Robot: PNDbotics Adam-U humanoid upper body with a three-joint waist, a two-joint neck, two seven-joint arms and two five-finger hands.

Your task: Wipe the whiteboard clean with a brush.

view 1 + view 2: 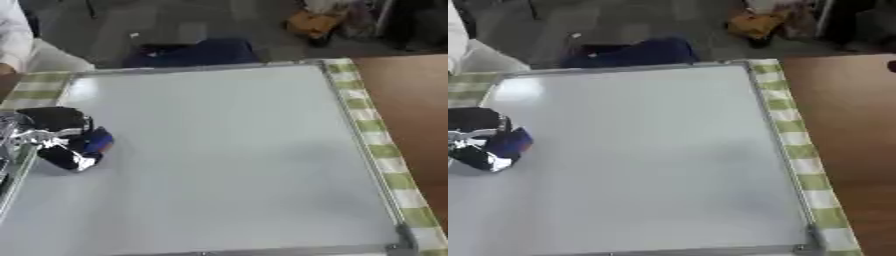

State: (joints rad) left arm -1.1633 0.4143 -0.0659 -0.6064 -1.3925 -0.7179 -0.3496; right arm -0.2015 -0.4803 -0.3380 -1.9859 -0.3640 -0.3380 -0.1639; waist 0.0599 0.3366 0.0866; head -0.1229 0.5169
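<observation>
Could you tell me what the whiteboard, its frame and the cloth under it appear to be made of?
The whiteboard looks like smooth, glossy coated panel: it is uniformly pale and shows a soft glare near its far left corner. Its frame seems to be thin silvery metal, possibly aluminium. The cloth looks like woven fabric, matte, in green and white checks.

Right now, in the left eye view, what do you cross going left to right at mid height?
Black-and-silver left hand curled round a blue brush → bare white whiteboard surface → green-and-white checked cloth strip → brown wooden tabletop.
</observation>
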